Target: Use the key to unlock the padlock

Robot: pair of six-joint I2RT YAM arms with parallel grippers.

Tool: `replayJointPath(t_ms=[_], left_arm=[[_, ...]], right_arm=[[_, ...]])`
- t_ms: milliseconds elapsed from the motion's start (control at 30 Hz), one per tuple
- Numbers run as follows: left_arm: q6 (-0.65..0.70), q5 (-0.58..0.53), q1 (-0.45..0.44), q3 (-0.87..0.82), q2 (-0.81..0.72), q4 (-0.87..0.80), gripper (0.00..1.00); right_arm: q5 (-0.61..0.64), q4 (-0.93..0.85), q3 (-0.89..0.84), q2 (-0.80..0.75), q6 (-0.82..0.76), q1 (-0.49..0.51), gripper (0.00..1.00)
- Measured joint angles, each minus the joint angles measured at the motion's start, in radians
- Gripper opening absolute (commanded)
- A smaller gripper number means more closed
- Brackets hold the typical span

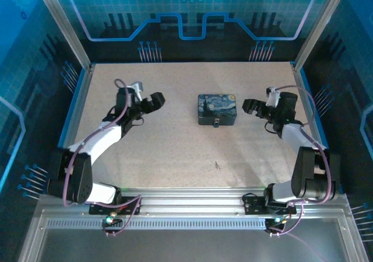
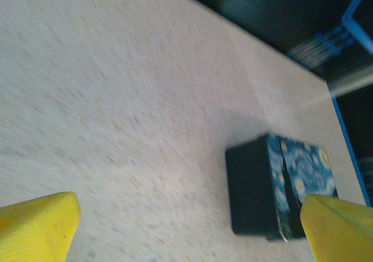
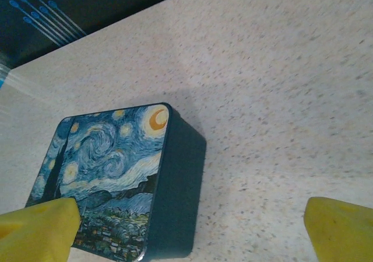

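padlock (image 1: pixel 217 122): tiny dark speck, detail unreadable, on near face of tin (image 1: pixel 217 108) | key (image 1: pixel 217 166): thin dark sliver on counter (image 1: pixel 175 151), well apart from tin | left gripper (image 1: pixel 157 100), right gripper (image 1: pixel 248 106): fingers apart

- Padlock (image 1: pixel 217 122): top view, a speck on the wall of the tin (image 1: pixel 217 108) at its 6 o'clock. Shackle and keyhole too small to tell.
- Key (image 1: pixel 217 166): a dark sliver on the table (image 1: pixel 169 145), further toward 6 o'clock from the tin. Shape unreadable.
- Left wrist view: blurred throughout, the tin (image 2: pixel 256 192) print smeared. The 4 o'clock corner sits behind a yellow fingertip (image 2: pixel 341 230) of the left gripper (image 2: pixel 189 218), and both fingertips are cropped at the bottom edge.
- Right wrist view: the tin's (image 3: pixel 111 168) 7 o'clock corner is covered by a fingertip (image 3: pixel 38 230) of the right gripper (image 3: pixel 191 218). The tin and both fingertips are cropped at the bottom.
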Motion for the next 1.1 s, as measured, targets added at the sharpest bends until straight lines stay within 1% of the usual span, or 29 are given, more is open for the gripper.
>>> replayJointPath(t_ms=[100, 233, 433, 500, 600, 733, 867, 1000, 1100], left_arm=[[-0.035, 0.060, -0.080, 0.092, 0.131, -0.021, 0.94], [-0.058, 0.121, -0.165, 0.218, 0.280, -0.028, 0.92], [-0.094, 0.175, -0.237, 0.353, 0.444, -0.027, 0.88], [-0.102, 0.192, -0.250, 0.392, 0.491, -0.027, 0.86], [-0.111, 0.216, -0.269, 0.436, 0.549, -0.026, 0.81], [-0.128, 0.248, -0.283, 0.473, 0.600, -0.026, 0.75], [-0.130, 0.259, -0.285, 0.489, 0.619, -0.027, 0.73], [-0.127, 0.259, -0.284, 0.496, 0.619, -0.041, 0.70], [-0.126, 0.259, -0.284, 0.496, 0.619, -0.050, 0.69]], right_arm=[[-0.030, 0.002, 0.027, 0.077, 0.024, 0.010, 1.00], [-0.055, 0.002, 0.080, 0.179, 0.038, 0.049, 1.00], [-0.072, 0.000, 0.135, 0.273, 0.046, 0.103, 0.99], [-0.079, 0.002, 0.150, 0.290, 0.048, 0.115, 0.97], [-0.097, 0.003, 0.169, 0.309, 0.052, 0.130, 0.96], [-0.113, 0.002, 0.181, 0.329, 0.052, 0.148, 0.95], [-0.133, -0.001, 0.186, 0.332, 0.048, 0.163, 0.91], [-0.133, -0.006, 0.194, 0.335, 0.043, 0.169, 0.91], [-0.130, -0.008, 0.194, 0.335, 0.041, 0.174, 0.90]])
